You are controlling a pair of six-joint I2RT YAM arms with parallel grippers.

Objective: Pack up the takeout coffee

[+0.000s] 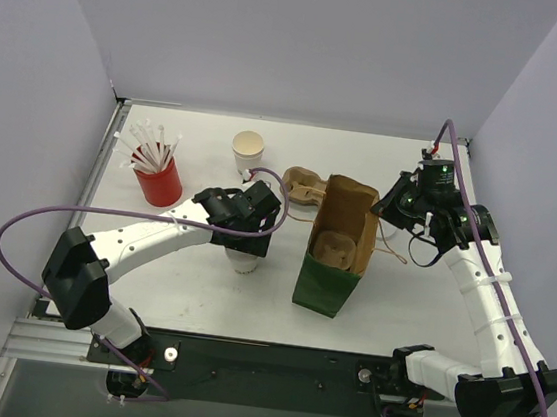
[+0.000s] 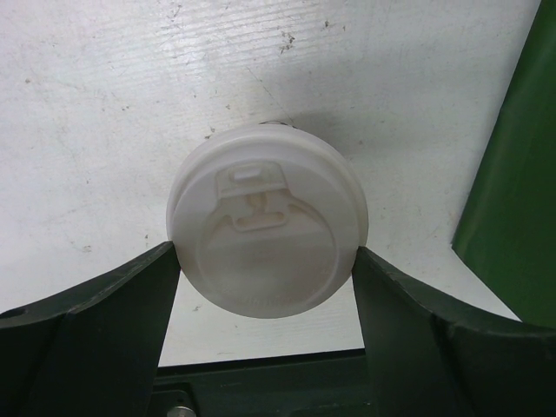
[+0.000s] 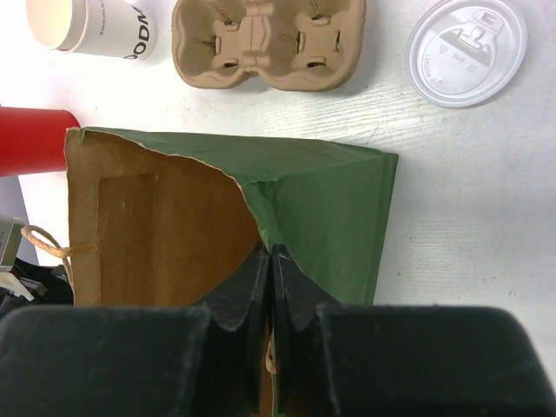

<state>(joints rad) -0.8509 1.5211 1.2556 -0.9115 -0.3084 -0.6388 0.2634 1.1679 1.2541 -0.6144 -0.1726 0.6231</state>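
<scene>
While straddling the takeout coffee (image 2: 268,221) with the left gripper (image 2: 265,261) spread wide, touches the lid's rim on both sides; cannot tell whether squeezing or resting. Finds the cup upright on the table (image 2: 104,104), just left of the green paper bag (image 3: 321,208). Probably light, thin-walled, easily crushed: take hold below the lid, gently, and keep level. Pinches the bag's ragged rim with the right gripper (image 3: 271,261) pressed together, propping the mouth open. Mind that rim and the brown cup carrier (image 1: 337,247) seemingly inside; lift high, lower straight. Leaves room leftward, short of the red straw cup (image 1: 157,185).
</scene>
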